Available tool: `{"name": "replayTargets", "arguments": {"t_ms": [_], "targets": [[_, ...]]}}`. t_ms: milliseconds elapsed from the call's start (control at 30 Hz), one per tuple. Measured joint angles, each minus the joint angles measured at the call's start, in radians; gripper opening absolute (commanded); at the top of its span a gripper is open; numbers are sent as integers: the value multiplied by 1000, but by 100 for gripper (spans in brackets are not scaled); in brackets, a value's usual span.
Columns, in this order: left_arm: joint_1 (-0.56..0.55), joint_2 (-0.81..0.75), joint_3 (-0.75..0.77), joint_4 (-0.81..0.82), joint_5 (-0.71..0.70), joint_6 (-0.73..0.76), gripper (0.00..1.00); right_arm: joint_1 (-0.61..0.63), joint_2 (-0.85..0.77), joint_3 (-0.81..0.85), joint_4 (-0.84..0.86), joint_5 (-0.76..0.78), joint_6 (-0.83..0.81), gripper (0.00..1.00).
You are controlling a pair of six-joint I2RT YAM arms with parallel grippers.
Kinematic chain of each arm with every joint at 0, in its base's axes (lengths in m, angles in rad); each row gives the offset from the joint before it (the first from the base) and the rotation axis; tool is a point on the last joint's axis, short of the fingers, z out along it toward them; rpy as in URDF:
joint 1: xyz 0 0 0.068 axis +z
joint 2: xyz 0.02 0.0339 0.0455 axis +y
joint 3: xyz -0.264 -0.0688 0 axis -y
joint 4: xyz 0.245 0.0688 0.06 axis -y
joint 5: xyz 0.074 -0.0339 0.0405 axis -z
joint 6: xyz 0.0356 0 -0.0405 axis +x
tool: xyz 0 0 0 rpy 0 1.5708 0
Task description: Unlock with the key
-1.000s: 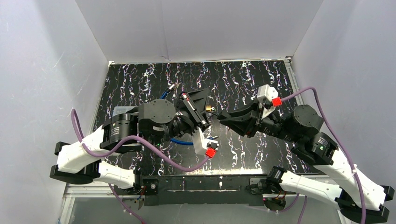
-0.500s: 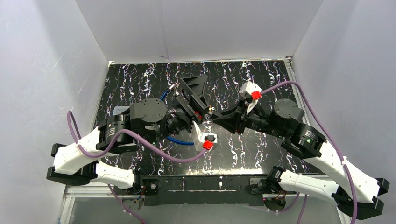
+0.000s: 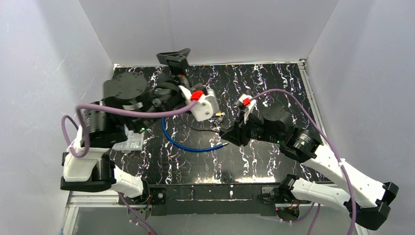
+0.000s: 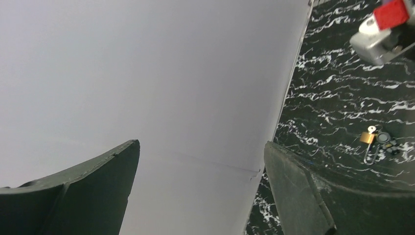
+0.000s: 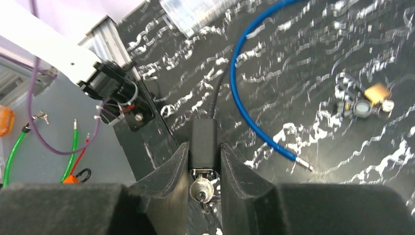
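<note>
Right claw: the right gripper (image 5: 204,161) is pressed together on the black lock body (image 5: 204,139), one finger flat against each side.
Where the lock is: it is held well above the dark marbled table (image 3: 274,88), near the centre, in front of the right arm.
Long axis: the lock body lies along the fingers, with its cable end pointing out past the fingertips towards the table's left side.
Keyed end: the silver keyway (image 5: 200,188) sits at the inner end, deep between the finger bases, with a small ring hanging below it. I cannot tell how far in a key is seated.
Cable: the blue cable (image 3: 181,144) curves across the table to the left of the right claw.
Left claw: the left gripper (image 3: 173,55) is spread and empty, held high by the back wall, well apart from the lock.
Loose padlock: a small brass padlock with keys (image 4: 368,137) lies on the table between the arms.
Likely next need: the keyed end faces the right wrist, so the left claw would probably have to come down and approach from that side.
</note>
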Motion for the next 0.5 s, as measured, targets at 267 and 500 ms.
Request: {"name": "replayTargets", "arguments": {"t_ms": [267,500], "targets": [[14,-114,-107,38,-5,-43,98,-43,48,-103,20,-39,58,1],[17,-133,-253,122,-58,-25,98,-60,95,-168,92,-67,104,1]]}}
